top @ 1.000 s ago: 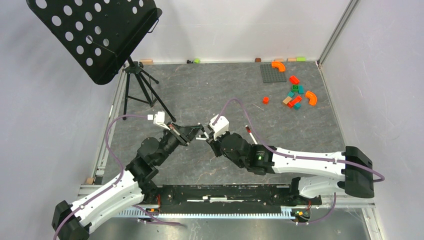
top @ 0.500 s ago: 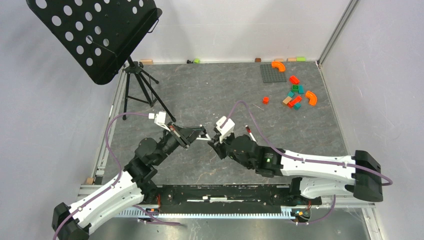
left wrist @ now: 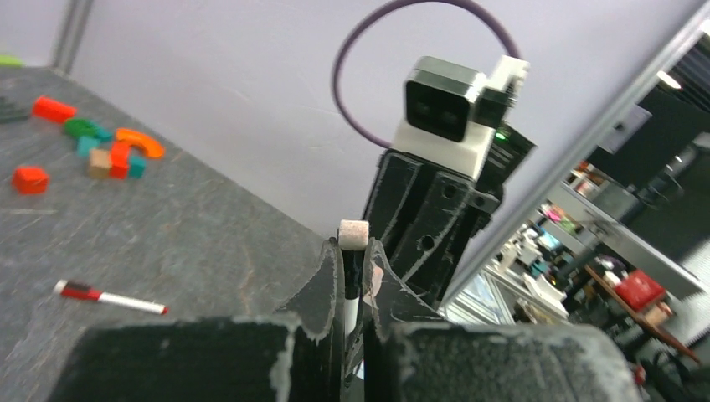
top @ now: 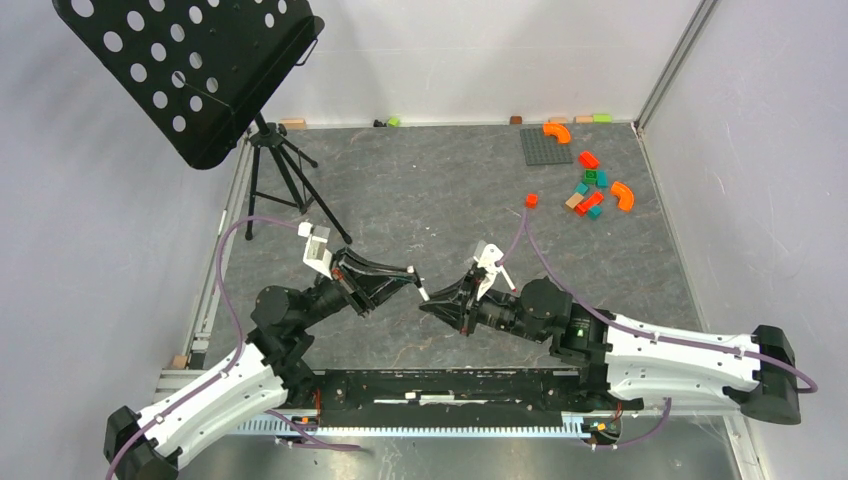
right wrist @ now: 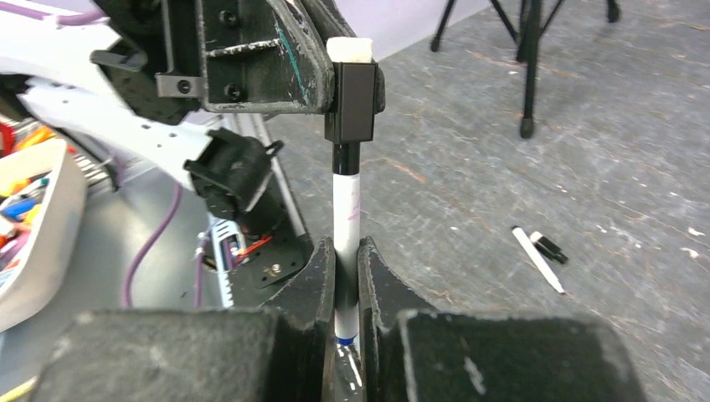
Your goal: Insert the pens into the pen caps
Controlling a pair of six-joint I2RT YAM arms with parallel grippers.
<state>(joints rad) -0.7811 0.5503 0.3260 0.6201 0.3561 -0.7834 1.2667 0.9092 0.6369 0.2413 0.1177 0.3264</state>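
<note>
- The left gripper (top: 413,284) is clamped on the black cap (right wrist: 352,100), pinching it by its sides. A white plug (right wrist: 350,48) shows at the cap's far end.
- The right gripper (top: 430,306) is closed on the pen (right wrist: 346,209), with its fingers (right wrist: 318,276) pressed to either side of the white barrel, low down.
- The pen and cap stand in one line, and the pen's black neck meets the cap's open mouth. How far it is in cannot be told.
- Both are held in the air over the table (top: 420,190), to the near right of the stand (top: 215,140), past its tripod feet.
- The barrel carries faint purple print halfway up and a blue mark down by the fingers. Both are too blurred to read.
- The red pen (left wrist: 117,299) lies flat on the table, farther right of the stand than the two grippers, with neither gripper touching it. Whether its red end is a fitted cap cannot be told.
- A thin white stick (right wrist: 536,260) lies on the table near the stand's feet, with a short black piece (right wrist: 549,249) just beside it.
- Loose blocks (top: 590,190) in orange, red, teal and tan sit far to the right of the stand, near a grey studded plate (top: 545,146).
</note>
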